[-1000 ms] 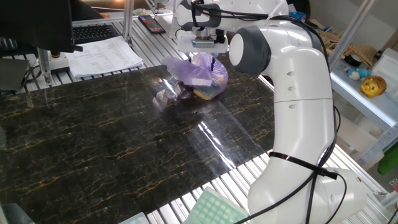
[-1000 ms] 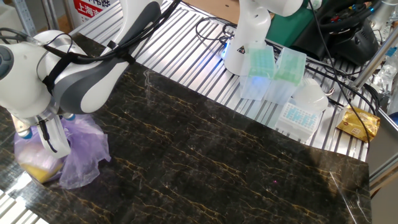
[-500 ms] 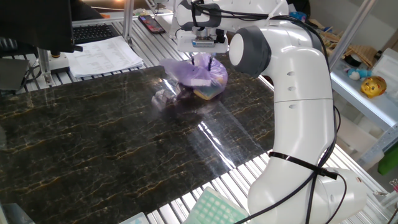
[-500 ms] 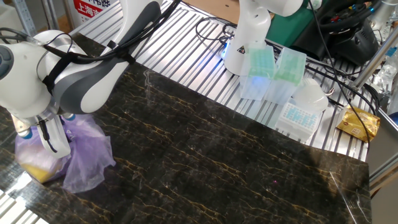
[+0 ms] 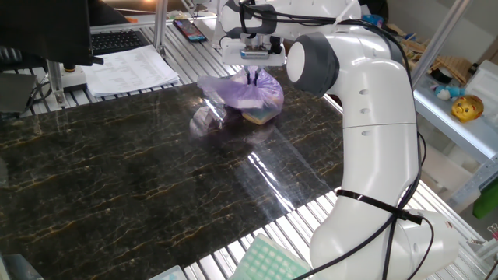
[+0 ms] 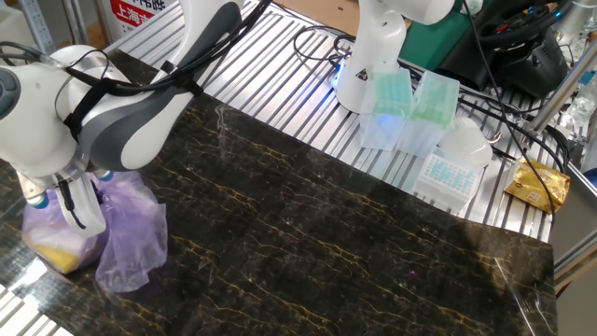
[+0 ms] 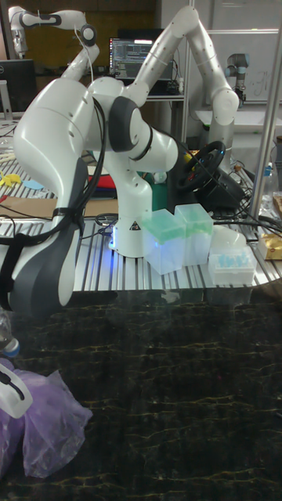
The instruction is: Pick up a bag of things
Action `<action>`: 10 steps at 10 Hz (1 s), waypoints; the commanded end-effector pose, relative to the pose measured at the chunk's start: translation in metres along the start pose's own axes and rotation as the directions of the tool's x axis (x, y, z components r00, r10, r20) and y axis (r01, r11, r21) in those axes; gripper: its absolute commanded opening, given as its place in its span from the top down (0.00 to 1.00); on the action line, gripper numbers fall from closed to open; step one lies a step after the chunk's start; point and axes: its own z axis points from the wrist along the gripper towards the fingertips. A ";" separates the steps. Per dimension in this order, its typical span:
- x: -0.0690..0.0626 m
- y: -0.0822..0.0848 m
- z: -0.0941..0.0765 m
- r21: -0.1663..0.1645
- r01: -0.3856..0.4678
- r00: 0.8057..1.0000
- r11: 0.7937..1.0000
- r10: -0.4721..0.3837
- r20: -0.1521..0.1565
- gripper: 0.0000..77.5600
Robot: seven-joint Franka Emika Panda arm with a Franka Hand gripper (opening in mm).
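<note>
Bag location: the bag of things point(image 5: 250, 97) is at the far edge of the dark marbled table point(image 5: 140, 171), close to the ribbed metal surround. It sits directly under the gripper point(image 5: 254, 75). In the other fixed view the bag point(image 6: 93, 233) has a yellow item showing at its lower left and a loose flap of film trailing to the right.
Jaw state: the fingers point(image 6: 73, 210) are open around the gathered top of the bag. They are around film only, not around the contents.
Contact with table: its underside is on the table; it has not cleared the surface.
Neighbouring item: a small clear plastic wad point(image 5: 206, 118) lies just beside the bag, on its left in the one fixed view. Touching or apart cannot be told.
Risk 1: the thin film may slip out of the fingers, because the lumpy load will hang entirely from the gathered neck.
Risk 2: the load looks uneven, so the bag may swing or tilt during a lift and spill if its mouth is not fully caught.
Risk 3: the wad may be dragged along if the film clings to it.
Change from earlier frame: the bag sits at about the same height and more bunched under the gripper. The loose flap has drawn in and hangs more steeply. The wad shows more clearly apart from the bag's lower edge.
</note>
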 end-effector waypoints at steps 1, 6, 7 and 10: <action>0.000 0.000 0.000 0.019 0.005 1.000 1.000 -0.006 0.019 0.99; 0.010 -0.006 -0.037 0.044 0.115 0.991 0.992 -0.118 0.068 0.99; 0.011 -0.007 -0.044 0.040 0.125 0.990 0.991 -0.127 0.066 0.99; 0.015 -0.006 -0.057 0.075 0.158 0.986 0.985 -0.162 0.050 0.99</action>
